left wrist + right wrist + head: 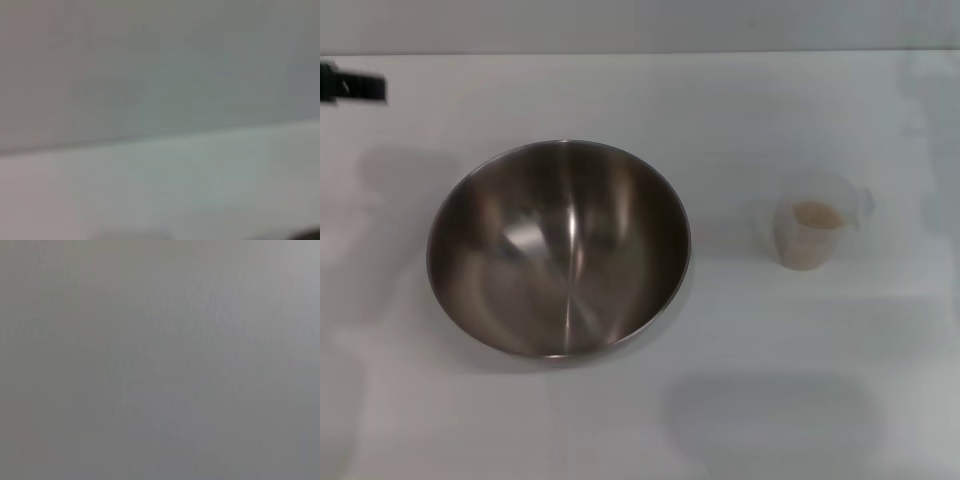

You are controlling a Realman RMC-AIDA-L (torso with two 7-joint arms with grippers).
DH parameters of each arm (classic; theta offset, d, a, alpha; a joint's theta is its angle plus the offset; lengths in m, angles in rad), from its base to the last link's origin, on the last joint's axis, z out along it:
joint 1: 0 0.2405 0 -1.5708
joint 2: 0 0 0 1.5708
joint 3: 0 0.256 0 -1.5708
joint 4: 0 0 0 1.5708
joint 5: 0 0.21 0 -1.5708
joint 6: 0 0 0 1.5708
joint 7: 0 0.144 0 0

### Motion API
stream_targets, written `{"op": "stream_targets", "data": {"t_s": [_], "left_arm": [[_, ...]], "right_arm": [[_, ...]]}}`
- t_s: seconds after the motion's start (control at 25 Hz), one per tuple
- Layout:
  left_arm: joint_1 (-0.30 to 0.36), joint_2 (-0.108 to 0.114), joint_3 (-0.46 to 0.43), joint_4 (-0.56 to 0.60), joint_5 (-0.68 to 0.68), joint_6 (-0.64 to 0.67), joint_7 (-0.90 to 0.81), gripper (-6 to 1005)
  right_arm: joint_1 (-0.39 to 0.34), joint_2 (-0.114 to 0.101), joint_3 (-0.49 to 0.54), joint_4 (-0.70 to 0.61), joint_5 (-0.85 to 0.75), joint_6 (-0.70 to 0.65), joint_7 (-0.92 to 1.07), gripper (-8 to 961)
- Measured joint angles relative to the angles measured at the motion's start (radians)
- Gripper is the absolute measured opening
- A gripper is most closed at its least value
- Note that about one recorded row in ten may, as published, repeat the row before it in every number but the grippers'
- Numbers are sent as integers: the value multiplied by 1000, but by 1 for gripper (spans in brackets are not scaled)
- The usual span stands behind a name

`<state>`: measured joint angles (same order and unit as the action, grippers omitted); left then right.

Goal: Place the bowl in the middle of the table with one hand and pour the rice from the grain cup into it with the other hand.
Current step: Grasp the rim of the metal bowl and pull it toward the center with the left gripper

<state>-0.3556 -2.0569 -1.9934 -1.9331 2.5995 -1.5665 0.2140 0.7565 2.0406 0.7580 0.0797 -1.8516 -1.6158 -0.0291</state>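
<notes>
The bowl (560,250), a wide brushed-steel one with a shiny inside, rests upright on the white table (740,400), left of the middle in the head view. To its right stands the grain cup (812,233), small and translucent, with a pale mass of rice (817,214) inside it. A gap of bare tabletop separates the two. Whether the left gripper shows in the head view cannot be told; the other one does not. Both wrist views show only a plain pale surface, with no fingers and no task object.
A small black object (352,86) juts in at the far left edge of the head view; what it is, the left gripper or something else, cannot be told. The table's far edge (640,52) runs along the top. Soft shadows lie on the tabletop near the front and sides.
</notes>
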Motion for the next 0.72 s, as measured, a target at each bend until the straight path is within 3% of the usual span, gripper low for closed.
{"op": "stream_targets", "data": {"t_s": [0.32, 0.72], "left_arm": [[-74, -1, 15, 163, -11, -136, 23, 797], [-126, -8, 52, 329, -26, -122, 39, 792]], "right_arm": [[5, 0, 0, -6, 0, 5, 0, 506], [4, 0, 4, -8, 0, 16, 0, 507]]}}
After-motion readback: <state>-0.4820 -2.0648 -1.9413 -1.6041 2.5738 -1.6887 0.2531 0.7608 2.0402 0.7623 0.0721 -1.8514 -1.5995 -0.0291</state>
